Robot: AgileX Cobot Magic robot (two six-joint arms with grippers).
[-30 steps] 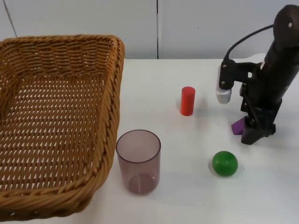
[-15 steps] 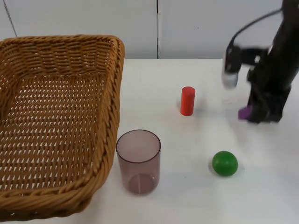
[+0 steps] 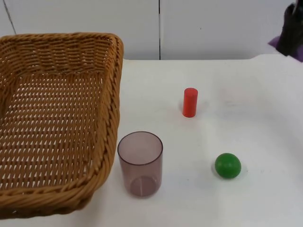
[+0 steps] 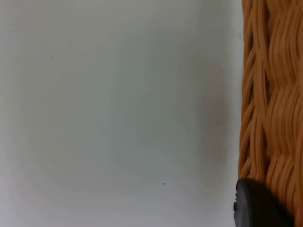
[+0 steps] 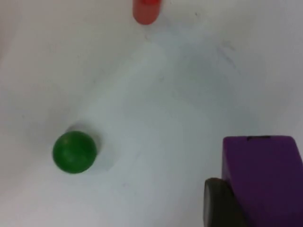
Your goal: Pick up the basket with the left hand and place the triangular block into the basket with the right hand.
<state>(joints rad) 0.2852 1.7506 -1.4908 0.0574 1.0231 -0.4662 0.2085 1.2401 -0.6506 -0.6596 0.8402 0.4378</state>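
The large woven basket takes up the left of the top view, its near rim raised a little off the table. My left gripper is shut on the basket's rim, with one black fingertip pressed against the wicker. The purple triangular block is held high above the table in my right gripper, which is shut on it at the far right edge of the top view. A sliver of the block shows beside that gripper.
A red cylinder stands mid-table. A translucent purple cup stands right beside the basket's near right corner. A green ball lies to the right of the cup and also shows under the right gripper.
The right gripper lifted the purple block off the table and carried it up and to the right. The basket shifted slightly.
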